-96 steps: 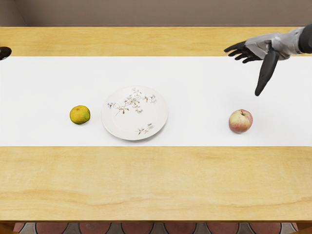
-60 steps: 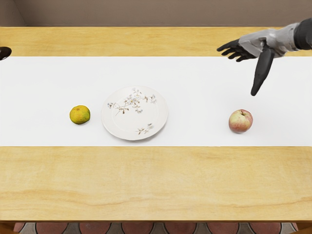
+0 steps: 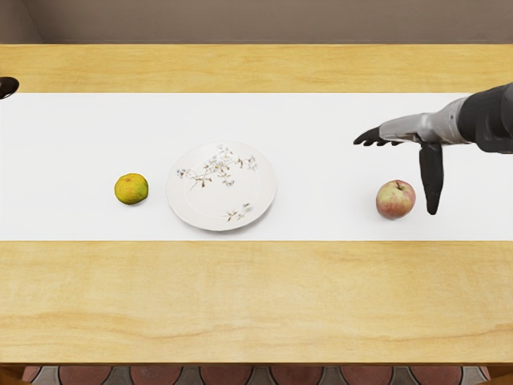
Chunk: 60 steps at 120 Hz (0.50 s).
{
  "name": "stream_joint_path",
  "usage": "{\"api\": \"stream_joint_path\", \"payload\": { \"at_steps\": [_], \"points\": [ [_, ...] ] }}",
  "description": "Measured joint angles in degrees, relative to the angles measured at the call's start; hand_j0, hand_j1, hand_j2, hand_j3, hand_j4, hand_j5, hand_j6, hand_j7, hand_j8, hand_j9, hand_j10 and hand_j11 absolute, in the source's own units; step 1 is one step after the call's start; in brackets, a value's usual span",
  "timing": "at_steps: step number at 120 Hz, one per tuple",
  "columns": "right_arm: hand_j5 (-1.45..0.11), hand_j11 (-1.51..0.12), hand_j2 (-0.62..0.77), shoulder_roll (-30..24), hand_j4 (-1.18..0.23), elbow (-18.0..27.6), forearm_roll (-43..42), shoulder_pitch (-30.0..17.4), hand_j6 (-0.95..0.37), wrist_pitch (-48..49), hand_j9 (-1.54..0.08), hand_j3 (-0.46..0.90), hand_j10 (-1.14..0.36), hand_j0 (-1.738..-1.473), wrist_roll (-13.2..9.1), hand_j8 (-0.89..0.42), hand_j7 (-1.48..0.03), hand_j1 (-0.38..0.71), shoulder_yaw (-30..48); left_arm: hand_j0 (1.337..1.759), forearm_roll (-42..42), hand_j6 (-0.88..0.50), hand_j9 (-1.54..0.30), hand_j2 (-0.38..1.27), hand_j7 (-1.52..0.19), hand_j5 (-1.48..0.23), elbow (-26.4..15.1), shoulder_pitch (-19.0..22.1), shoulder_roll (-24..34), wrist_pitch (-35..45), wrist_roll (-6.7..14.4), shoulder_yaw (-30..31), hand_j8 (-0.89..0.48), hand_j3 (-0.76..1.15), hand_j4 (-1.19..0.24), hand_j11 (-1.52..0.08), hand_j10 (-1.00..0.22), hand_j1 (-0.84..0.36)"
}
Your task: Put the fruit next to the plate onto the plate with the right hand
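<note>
The mandarin (image 3: 131,189) lay just left of the floral plate (image 3: 221,186), left of centre on the white runner (image 3: 321,120). At right sat an apple (image 3: 396,199), with the right hand (image 3: 405,131) spread and empty just above it. The left hand (image 3: 6,86) barely showed at the upper left edge, its grip impossible to tell.

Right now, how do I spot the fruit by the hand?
On the white runner sits a flowered plate. Far to its right, beside the right hand, lies the apple: reddish-pink, unlike the yellow-green orange left of the plate.
</note>
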Motion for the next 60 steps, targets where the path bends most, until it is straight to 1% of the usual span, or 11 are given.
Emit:
{"api": "stream_joint_path", "payload": {
  "at_steps": [6, 19, 36, 48, 53, 60],
  "points": [
    [-0.05, -0.05, -0.01, 0.23, -0.04, -0.12, -3.15, -1.43, -0.04, -1.93, -0.05, 0.0, -0.04, -1.658, -0.04, -0.04, -0.05, -0.31, -0.12, 1.658, 0.0, -0.24, -0.32, 0.05, -0.32, -0.32, 0.0, 0.0, 0.0, 0.0, 0.0, 0.0, -0.24, 0.0, -0.24, -0.32, -0.24, 0.06],
    [-0.05, -0.05, -0.01, 2.22, -0.04, -2.22, -8.3, -4.31, -0.04, -5.39, -0.05, 0.0, -0.04, -1.658, -0.09, -0.04, -0.05, -0.31, -0.2, 1.658, 0.01, -0.24, -0.32, 0.05, -0.32, -0.32, 0.0, 0.0, 0.0, 0.0, 0.0, 0.0, -0.24, 0.0, -0.24, -0.32, -0.24, 0.06],
    [-0.05, -0.05, -0.01, 4.54, -0.04, -3.59, -9.88, -7.5, -0.04, -8.46, -0.05, 0.0, -0.04, -1.658, -0.1, -0.04, -0.05, -0.31, -0.11, 1.658, 0.0, -0.24, -0.32, 0.05, -0.32, -0.32, 0.0, 0.0, 0.0, 0.0, 0.0, 0.0, -0.24, 0.0, -0.24, -0.32, -0.24, 0.06],
    [-0.05, -0.05, -0.01, 6.73, -0.04, -5.35, -11.2, -9.41, -0.04, -10.45, -0.05, 0.0, -0.04, -1.658, -0.11, -0.04, -0.05, -0.31, -0.15, 1.658, 0.0, -0.24, -0.32, 0.05, -0.32, -0.32, 0.0, 0.0, 0.0, 0.0, 0.0, 0.0, -0.24, 0.0, -0.24, -0.32, -0.24, 0.06],
    [-0.05, -0.05, -0.01, 7.19, -0.04, -4.99, -12.28, -10.1, -0.04, -11.72, -0.05, 0.0, -0.04, -1.658, -0.11, -0.04, -0.05, -0.31, -0.15, 1.658, 0.0, -0.24, -0.32, 0.05, -0.32, -0.32, 0.0, 0.0, 0.0, 0.0, 0.0, 0.0, -0.24, 0.0, -0.24, -0.32, -0.24, 0.06],
    [-0.05, -0.05, -0.01, 6.69, -0.04, -2.95, -13.36, -10.86, -0.04, -13.67, -0.05, 0.0, -0.04, -1.658, -0.11, -0.04, -0.05, -0.31, -0.19, 1.658, 0.0, -0.24, -0.32, 0.05, -0.32, -0.32, 0.0, 0.0, 0.0, 0.0, 0.0, 0.0, -0.24, 0.0, -0.24, -0.32, -0.24, 0.06]
  ]
}}
